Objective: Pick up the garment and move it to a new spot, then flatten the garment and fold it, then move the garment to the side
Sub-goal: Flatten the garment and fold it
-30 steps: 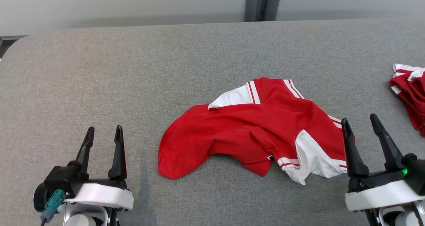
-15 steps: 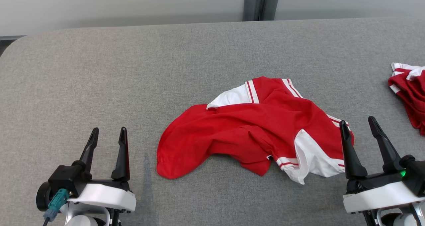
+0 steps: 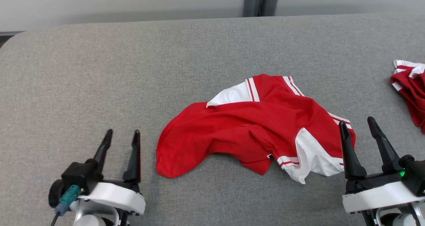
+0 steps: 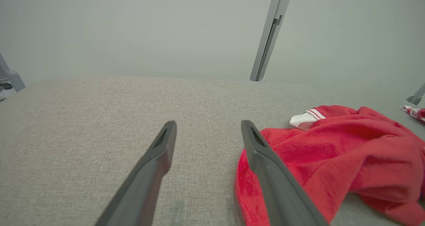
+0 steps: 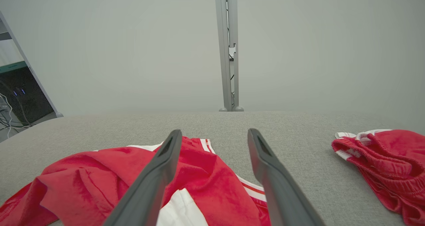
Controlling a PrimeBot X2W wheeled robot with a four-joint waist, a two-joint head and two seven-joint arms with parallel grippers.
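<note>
A red garment with white panels and stripes lies crumpled in the middle of the grey table. It also lies at the right of the left wrist view as the red garment, and at the lower left of the right wrist view as the red garment. My left gripper stands open just left of the garment's lower-left edge, nothing between its fingers. My right gripper stands open at the garment's right edge, its left finger in front of the cloth.
A second red and white garment lies bunched at the table's right edge, also seen as the second garment. A grey post stands behind the table's far edge. Bare table stretches to the left and behind the garment.
My left gripper has moved right and slightly down, closer to the garment's left edge. The right gripper has barely moved. The head camera has shifted a little.
</note>
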